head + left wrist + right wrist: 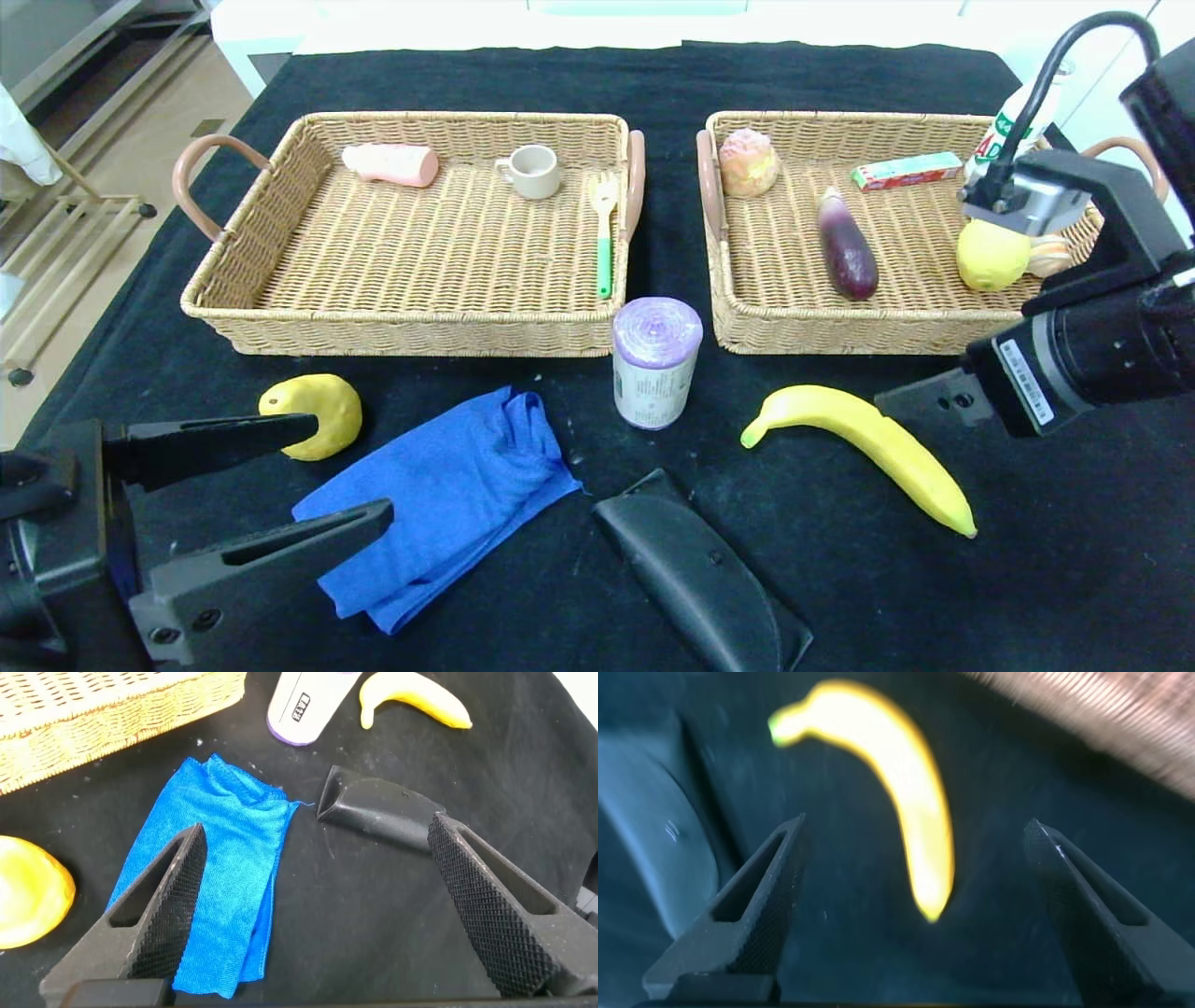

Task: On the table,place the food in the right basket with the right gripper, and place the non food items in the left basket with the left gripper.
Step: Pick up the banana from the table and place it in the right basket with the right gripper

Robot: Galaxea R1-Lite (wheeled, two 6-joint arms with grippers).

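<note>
On the black table lie a banana, a yellow fruit, a blue cloth, a black case and a purple-topped roll. My right gripper hangs open well above the banana, with nothing between its fingers. My left gripper stands open and empty at the front left, over the cloth's edge. The left basket and right basket stand behind.
A pink bottle, a cup and a green-handled fork lie in the left basket. The right basket holds a bun, an eggplant, a small box and a yellow fruit.
</note>
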